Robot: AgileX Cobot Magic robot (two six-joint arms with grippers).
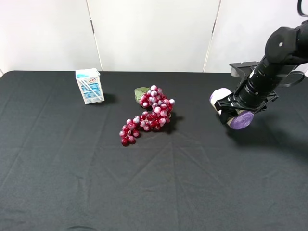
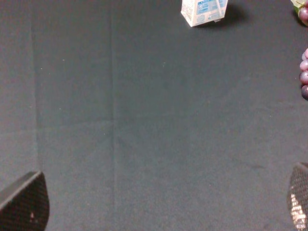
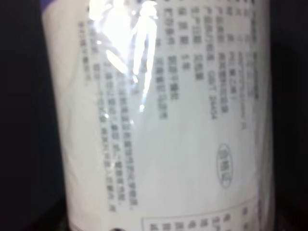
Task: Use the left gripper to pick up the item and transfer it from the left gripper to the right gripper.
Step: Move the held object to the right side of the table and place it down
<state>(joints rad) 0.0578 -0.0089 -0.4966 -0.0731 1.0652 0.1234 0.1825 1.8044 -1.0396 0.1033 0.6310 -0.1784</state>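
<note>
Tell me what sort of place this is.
Probably a robot test bench: a table draped in black cloth, plain white panels behind, and staged props, a grape bunch and a small drink carton.

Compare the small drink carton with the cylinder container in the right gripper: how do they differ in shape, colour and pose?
The drink carton is a box with flat faces; the cylinder container is round. The carton is white with blue print; the container is cream-white with purple ends. The carton stands upright and free on the black tablecloth; the container lies tilted, clamped in the right gripper. Both carry printed text.
</note>
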